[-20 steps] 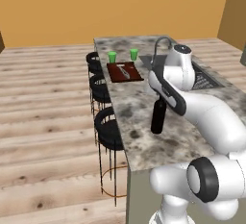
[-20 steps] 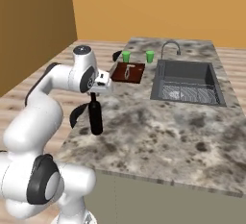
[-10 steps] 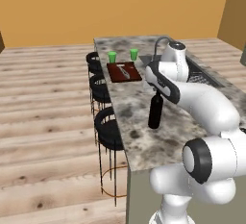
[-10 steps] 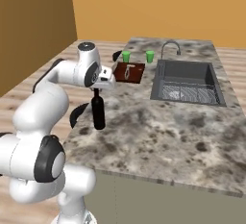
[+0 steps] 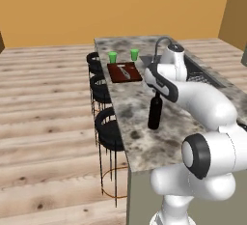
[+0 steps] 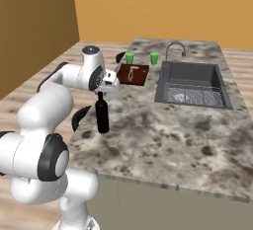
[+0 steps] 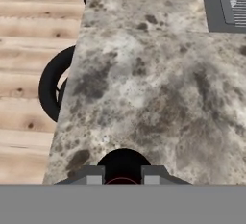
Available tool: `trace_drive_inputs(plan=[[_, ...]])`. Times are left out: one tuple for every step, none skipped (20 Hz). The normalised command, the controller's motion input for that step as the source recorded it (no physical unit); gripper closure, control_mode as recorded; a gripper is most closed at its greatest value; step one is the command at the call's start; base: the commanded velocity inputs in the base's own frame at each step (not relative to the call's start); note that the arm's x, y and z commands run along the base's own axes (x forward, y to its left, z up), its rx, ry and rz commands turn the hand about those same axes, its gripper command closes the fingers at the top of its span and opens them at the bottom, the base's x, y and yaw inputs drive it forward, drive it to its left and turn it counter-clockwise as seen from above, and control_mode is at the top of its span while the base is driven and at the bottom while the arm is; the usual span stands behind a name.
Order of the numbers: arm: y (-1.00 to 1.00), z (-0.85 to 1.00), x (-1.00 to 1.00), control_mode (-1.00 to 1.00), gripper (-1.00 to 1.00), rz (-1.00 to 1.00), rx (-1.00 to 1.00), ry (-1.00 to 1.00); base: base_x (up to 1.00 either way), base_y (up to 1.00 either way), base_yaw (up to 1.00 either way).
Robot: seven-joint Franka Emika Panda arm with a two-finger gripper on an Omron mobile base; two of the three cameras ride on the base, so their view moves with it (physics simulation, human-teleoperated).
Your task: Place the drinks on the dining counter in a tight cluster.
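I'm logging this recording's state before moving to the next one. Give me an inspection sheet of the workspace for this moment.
Surface: dining counter, speckled marble top, with an inset sink and faucet.
Job's things: black wine bottle upright near the stool-side edge; other drinks: nothing seen.
Clutter: two green cups at the far end, a dark red board with something on it in front of them.
Grippers: gripper shut on the wine bottle's neck, pointing down.
Cables: nothing seen.
Surroundings: black stools along one side, wooden floor, orange walls.
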Motion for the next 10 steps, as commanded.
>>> trace_drive_inputs(plan=[[0.00,-0.06,0.00,-1.00,1.00,0.00,0.00,0.00,0.00,0.00,0.00],[0.00,-0.11,0.00,-1.00,1.00,0.00,0.00,0.00,0.00,0.00,0.00],[0.00,-0.14,0.00,-1.00,1.00,0.00,0.00,0.00,0.00,0.00,0.00],[0.00,-0.23,0.00,-1.00,1.00,0.00,0.00,0.00,0.00,0.00,0.00],[0.00,-0.29,0.00,-1.00,1.00,0.00,0.00,-0.01,0.00,0.00,0.00],[0.00,-0.31,0.00,-1.00,1.00,0.00,0.00,-0.01,0.00,0.00,0.00],[0.00,-0.30,0.00,-1.00,1.00,0.00,0.00,-0.01,0.00,0.00,0.00],[0.00,-0.26,0.00,-1.00,1.00,0.00,0.00,0.00,0.00,0.00,0.00],[0.00,-0.23,0.00,-1.00,1.00,0.00,0.00,0.00,0.00,0.00,0.00],[0.00,-0.20,0.00,-1.00,1.00,0.00,0.00,0.00,0.00,0.00,0.00]])
